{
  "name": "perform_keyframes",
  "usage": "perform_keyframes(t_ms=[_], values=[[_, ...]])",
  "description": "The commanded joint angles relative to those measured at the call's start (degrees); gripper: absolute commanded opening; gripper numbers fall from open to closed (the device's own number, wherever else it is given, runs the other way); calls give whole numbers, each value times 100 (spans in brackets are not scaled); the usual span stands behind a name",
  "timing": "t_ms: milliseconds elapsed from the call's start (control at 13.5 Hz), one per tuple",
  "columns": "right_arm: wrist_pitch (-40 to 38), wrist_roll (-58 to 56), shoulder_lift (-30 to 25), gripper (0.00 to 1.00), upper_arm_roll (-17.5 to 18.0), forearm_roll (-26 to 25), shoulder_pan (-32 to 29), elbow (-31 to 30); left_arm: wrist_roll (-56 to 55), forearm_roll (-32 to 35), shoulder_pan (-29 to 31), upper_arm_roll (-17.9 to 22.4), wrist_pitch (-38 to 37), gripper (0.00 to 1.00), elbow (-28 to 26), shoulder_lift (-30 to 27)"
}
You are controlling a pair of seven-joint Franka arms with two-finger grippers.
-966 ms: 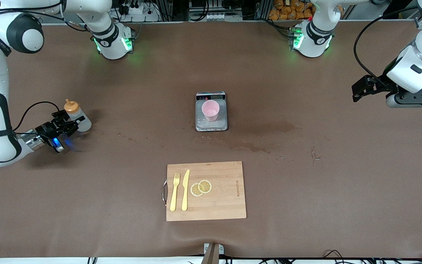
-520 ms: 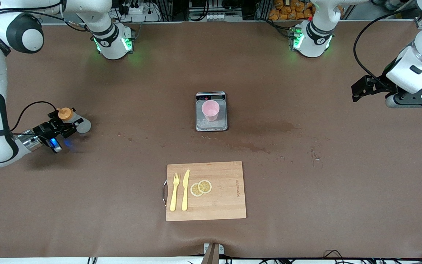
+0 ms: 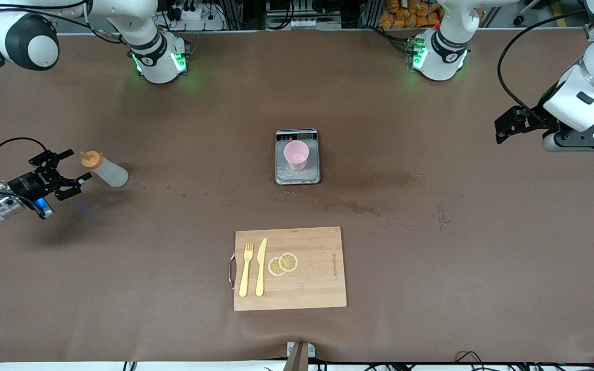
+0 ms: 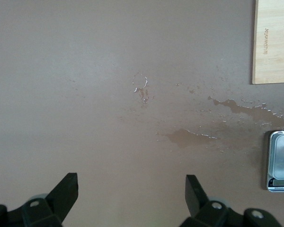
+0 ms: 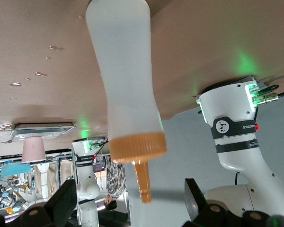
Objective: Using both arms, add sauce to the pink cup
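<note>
Orange-capped sauce bottle stands toward the right arm's end of the desk, well apart from the pink cup. My right hand is released beside the bottle; my left hand waits, spread, over the other end. Any regrasp should close squarely on the bottle's waist.

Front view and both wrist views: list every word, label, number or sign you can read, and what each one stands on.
Cutting board: a burnt-in brand mark near one edge, also in the left wrist view, too small to read.
Scale: a display and buttons, nothing legible.
Robot bases: a round logo and a short dark label, not legible.
Sauce bottle: no label.
</note>
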Motion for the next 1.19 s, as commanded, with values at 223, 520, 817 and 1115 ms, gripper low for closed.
perform_keyframes(t_ms=[223, 520, 817, 1115], values=[[-98, 149, -582, 100, 94, -261, 1, 510, 27, -115, 2, -22, 76, 100, -1, -29], [-63, 140, -1099, 100, 112, -332, 89, 679, 36, -115, 2, -22, 76, 100, -1, -29], [86, 87, -1829, 100, 130, -1351, 906, 670, 36, -115, 11, -22, 76, 100, -1, -29], [945, -937, -2191, 100, 339, -1265, 934, 670, 36, -115, 11, -22, 84, 100, -10, -29]])
